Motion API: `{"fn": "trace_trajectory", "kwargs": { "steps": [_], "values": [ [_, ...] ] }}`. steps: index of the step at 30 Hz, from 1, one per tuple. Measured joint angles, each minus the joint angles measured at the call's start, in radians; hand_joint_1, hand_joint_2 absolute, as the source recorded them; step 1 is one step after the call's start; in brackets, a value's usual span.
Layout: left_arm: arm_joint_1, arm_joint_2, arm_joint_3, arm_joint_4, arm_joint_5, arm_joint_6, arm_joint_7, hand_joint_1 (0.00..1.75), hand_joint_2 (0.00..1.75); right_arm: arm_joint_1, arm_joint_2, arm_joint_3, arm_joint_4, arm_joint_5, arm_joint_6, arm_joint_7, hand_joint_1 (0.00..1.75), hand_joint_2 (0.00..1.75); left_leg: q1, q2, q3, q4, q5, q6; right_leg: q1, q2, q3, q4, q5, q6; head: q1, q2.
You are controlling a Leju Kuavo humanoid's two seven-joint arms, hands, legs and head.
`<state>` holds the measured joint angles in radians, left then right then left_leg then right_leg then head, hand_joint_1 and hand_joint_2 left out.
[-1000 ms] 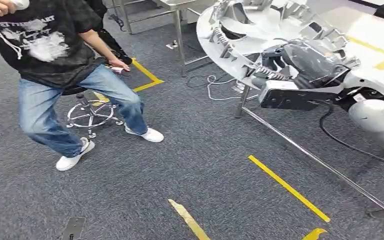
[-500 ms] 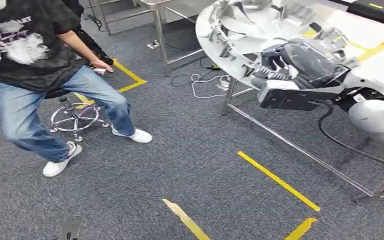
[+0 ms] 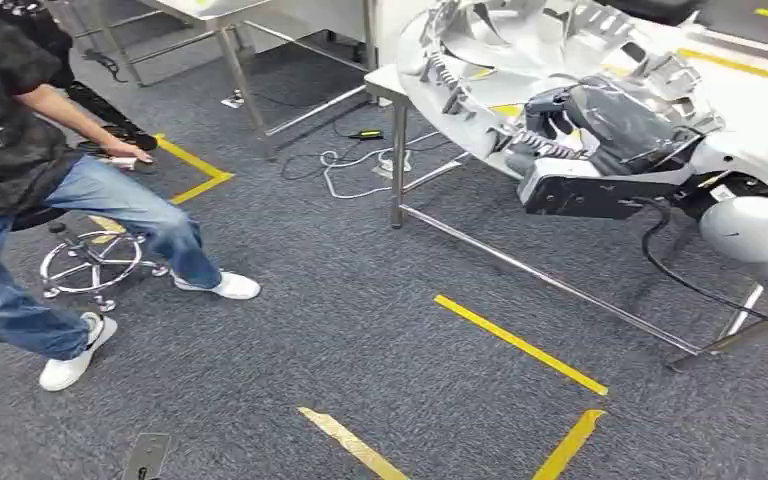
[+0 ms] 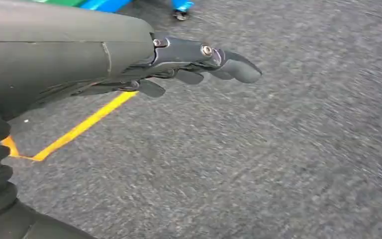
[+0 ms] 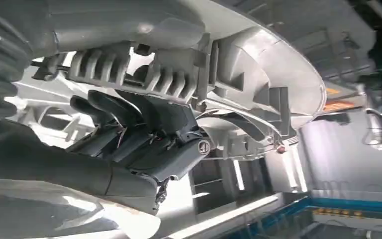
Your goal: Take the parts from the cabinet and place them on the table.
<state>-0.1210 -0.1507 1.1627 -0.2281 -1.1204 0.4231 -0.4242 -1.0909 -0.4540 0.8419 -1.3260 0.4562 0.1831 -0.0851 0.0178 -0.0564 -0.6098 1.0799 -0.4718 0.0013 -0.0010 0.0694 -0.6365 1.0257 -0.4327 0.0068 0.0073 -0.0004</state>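
Observation:
A large round silver-grey plastic part with ribs and cut-outs hangs in front of me at the upper right. My right hand grips it by its rim, dark fingers hooked into the ribbing. The right wrist view has the same hand curled under the part. The part floats over the corner of a white-topped table on steel legs. My left hand hangs over grey carpet, fingers stretched out and holding nothing.
A person in jeans and white shoes sits at the left, on a stool with a chrome base. A second steel table stands behind. Cables lie under the tables. Yellow tape lines mark the floor.
The whole picture has shifted left and down as I turn: the table now reaches further in. The part stays in my right hand. The person is still seated in the same place.

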Motion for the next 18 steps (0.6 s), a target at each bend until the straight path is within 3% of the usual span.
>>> {"fn": "trace_trajectory", "kwargs": {
  "steps": [1,4,5,6,7,8,9,10,11,12,13,14,15,16,17,18],
  "values": [
    [0.0,0.0,0.0,0.0,0.0,0.0,0.0,0.0,1.75,-0.001,0.0,0.0,0.0,0.0,0.001,0.001,1.75,1.75,0.003,0.001,0.009,-0.031,-0.007,0.0,0.001,0.012,-0.01,0.008,0.001,0.005,0.002,0.0],
    [-0.001,-0.001,0.0,0.0,-0.001,0.0,0.0,0.0,1.75,-0.001,-0.001,-0.001,0.0,-0.002,0.002,0.0,1.75,1.75,-0.006,0.02,0.006,-0.029,-0.004,0.012,-0.008,0.032,-0.018,-0.001,0.012,0.027,0.0,0.0],
    [-0.001,-0.004,-0.001,0.0,-0.001,0.0,0.0,0.0,1.75,-0.001,-0.005,-0.003,0.0,-0.002,0.002,0.001,1.75,1.75,0.002,0.032,0.012,-0.04,0.002,0.022,-0.009,0.024,-0.028,0.003,0.006,0.028,0.0,0.0],
    [-0.003,-0.001,-0.001,0.0,-0.001,0.0,0.0,0.0,1.75,-0.004,-0.005,-0.003,0.0,-0.003,0.002,-0.001,1.75,1.75,0.0,0.039,0.013,-0.043,0.004,0.026,-0.006,-0.016,-0.041,0.028,-0.012,0.031,0.003,0.0],
    [-0.005,0.0,-0.001,0.0,-0.001,0.0,0.0,0.0,1.75,-0.008,-0.005,-0.002,0.0,-0.003,0.002,0.0,1.75,1.75,-0.001,0.046,0.013,-0.043,0.005,0.033,-0.009,-0.043,-0.07,0.091,-0.047,0.037,0.005,0.0],
    [-0.004,0.0,-0.001,0.0,-0.001,0.0,0.0,0.0,1.75,-0.007,-0.005,-0.001,0.0,-0.004,0.003,0.0,1.75,1.75,-0.001,0.053,0.012,-0.043,0.005,0.033,-0.01,-0.057,-0.113,0.179,-0.086,0.044,0.004,0.0],
    [-0.003,0.0,-0.001,0.0,-0.001,0.0,0.0,0.0,1.75,-0.004,-0.005,0.001,0.0,-0.003,0.003,0.0,1.75,1.75,-0.001,0.062,0.012,-0.043,0.004,0.033,-0.012,-0.061,-0.151,0.257,-0.114,0.047,0.005,0.0],
    [-0.001,0.0,-0.001,0.0,-0.001,0.0,0.0,0.0,1.75,-0.002,-0.005,0.001,0.0,-0.003,0.004,0.0,1.75,1.75,-0.001,0.071,0.012,-0.042,0.004,0.033,-0.012,-0.062,-0.178,0.311,-0.126,0.05,0.005,0.0],
    [-0.001,0.0,-0.001,0.0,-0.001,0.0,0.0,0.0,1.75,-0.002,-0.005,0.002,0.0,-0.003,0.004,0.0,1.75,1.75,-0.001,0.079,0.012,-0.042,0.003,0.033,-0.012,-0.062,-0.18,0.31,-0.113,0.051,0.005,0.0],
    [-0.002,-0.001,-0.001,0.0,-0.001,0.0,0.0,0.0,1.75,-0.002,-0.005,0.002,0.0,-0.003,0.004,0.0,1.75,1.75,-0.001,0.086,0.013,-0.042,0.002,0.032,-0.012,-0.063,-0.158,0.27,-0.083,0.05,0.005,0.0],
    [-0.002,-0.001,-0.002,0.0,-0.001,0.0,0.0,0.0,1.75,-0.002,-0.005,0.0,0.0,-0.004,0.004,0.0,1.75,1.75,-0.001,0.093,0.016,-0.042,0.0,0.031,-0.012,-0.069,-0.113,0.186,-0.04,0.048,0.005,0.0],
    [-0.003,-0.001,-0.002,0.0,-0.001,0.0,0.0,0.0,1.75,-0.003,-0.005,-0.001,0.0,-0.003,0.004,0.002,1.75,1.75,-0.001,0.099,0.019,-0.042,-0.003,0.027,-0.011,-0.087,-0.057,0.085,0.001,0.045,0.005,0.0],
    [-0.002,0.0,-0.002,0.0,-0.001,0.0,0.0,0.0,1.75,-0.004,-0.005,-0.002,0.0,-0.004,0.004,0.003,1.75,1.75,-0.004,0.104,0.022,-0.042,-0.006,0.022,-0.006,-0.129,-0.024,0.017,0.006,0.041,0.005,0.0],
    [-0.002,0.0,-0.002,0.0,-0.001,0.0,0.0,0.0,1.75,-0.006,-0.005,-0.001,0.0,-0.005,0.004,0.002,1.75,1.75,-0.013,0.109,0.019,-0.037,-0.01,0.015,0.008,-0.134,-0.004,0.001,0.003,0.032,0.006,0.0],
    [-0.001,0.0,-0.002,0.0,-0.001,0.0,0.0,0.0,1.75,-0.006,-0.005,0.0,-0.001,-0.005,0.004,0.0,1.75,1.75,-0.014,0.117,0.019,-0.039,-0.01,0.012,0.006,-0.133,-0.007,0.002,0.0,0.022,0.001,0.0],
    [-0.001,0.0,-0.002,0.0,-0.001,0.0,0.0,0.0,1.75,-0.003,-0.005,0.0,-0.002,-0.005,0.004,-0.001,1.75,1.75,-0.014,0.128,0.022,-0.041,-0.011,0.01,0.007,-0.122,-0.01,0.0,-0.001,0.018,0.001,0.0]
  ]
}}
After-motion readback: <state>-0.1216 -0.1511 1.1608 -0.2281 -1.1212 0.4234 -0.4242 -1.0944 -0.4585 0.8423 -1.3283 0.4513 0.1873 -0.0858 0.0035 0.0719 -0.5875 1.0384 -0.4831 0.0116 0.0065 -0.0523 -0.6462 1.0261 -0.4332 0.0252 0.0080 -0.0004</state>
